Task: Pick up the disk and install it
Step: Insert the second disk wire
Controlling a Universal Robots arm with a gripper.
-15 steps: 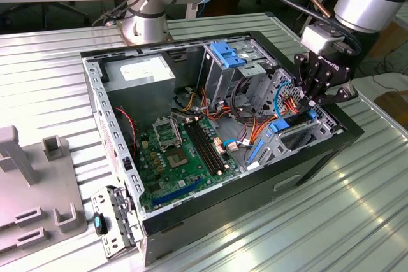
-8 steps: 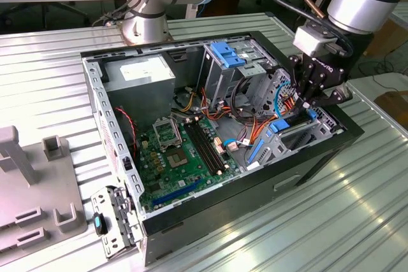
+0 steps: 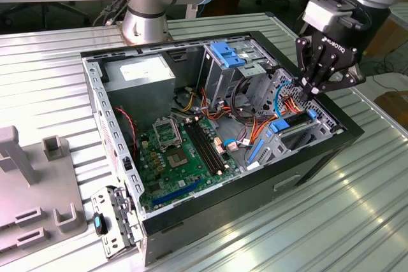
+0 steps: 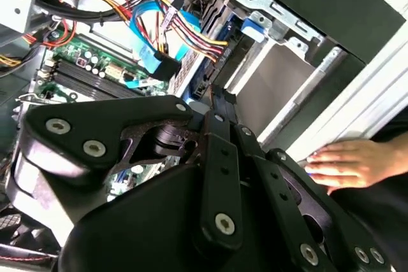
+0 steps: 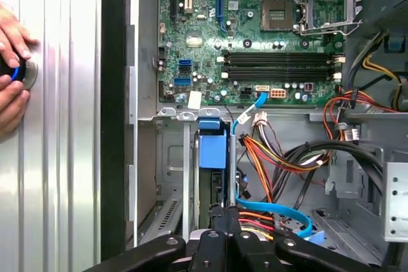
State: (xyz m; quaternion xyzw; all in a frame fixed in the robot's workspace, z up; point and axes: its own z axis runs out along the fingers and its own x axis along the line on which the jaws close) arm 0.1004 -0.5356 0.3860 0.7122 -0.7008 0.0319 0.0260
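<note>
Bench of ribbed silver metal carries a big open computer case lying on its side. Inside the case a green board lies flat, and a grey power box sits in the far corner. An upright metal cage with a blue plastic bracket on top stands near the middle. Bundles of red, orange and yellow wires and a thin blue cable run across the case. The black pincer hangs over the end of the case at the exterior view's right, with its fingers pressed together above the disk. The disk stands on its edge down in the bay there, with its bright blue rail showing in the first wrist view. A person's hand rests on the bench just beside the case. In the first wrist view two hands hold a small round thing with a blue ring.
</note>
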